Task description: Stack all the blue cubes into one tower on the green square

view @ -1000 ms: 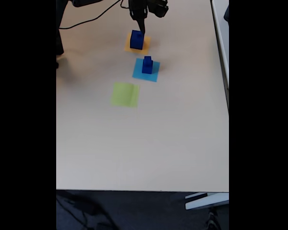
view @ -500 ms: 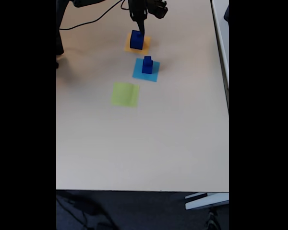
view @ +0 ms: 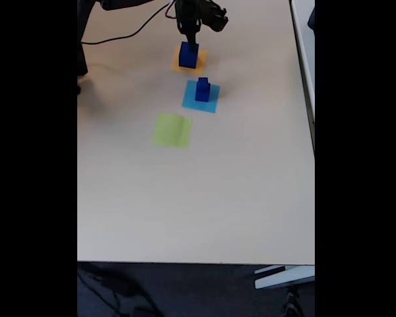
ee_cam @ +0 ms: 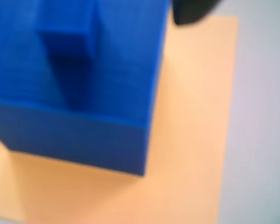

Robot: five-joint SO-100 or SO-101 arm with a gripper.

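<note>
Three flat paper squares sit in a slanting row on the pale bench [view: 198, 198] in the fixed view: an orange square [view: 177, 65] at the top, a light-blue square [view: 189, 101] below it, and the green square [view: 171, 130] lowest and furthest left, bare on top. The large blue cube [view: 188, 55] stands on the orange one, and right above it comes the pincer [view: 189, 38], its dark tip touching or nearly touching the cube's top; whether the jaws are wide or narrow, the fixed view cannot tell me. On the light-blue square stands a second blue stack [view: 202, 90], taller than wide, long axis upright, a narrower block on a broader one as far as the blur allows. Now the wrist view: the large blue cube [ee_cam: 107, 93] looms across the upper left, very blurred, its near edge running from left down to the right across the orange square [ee_cam: 191, 154], so it sits turned against the paper's edges. A raised blue step shows on its top face, and a dark finger [ee_cam: 191, 11] pokes in at the top edge just beside the cube's right side.
</note>
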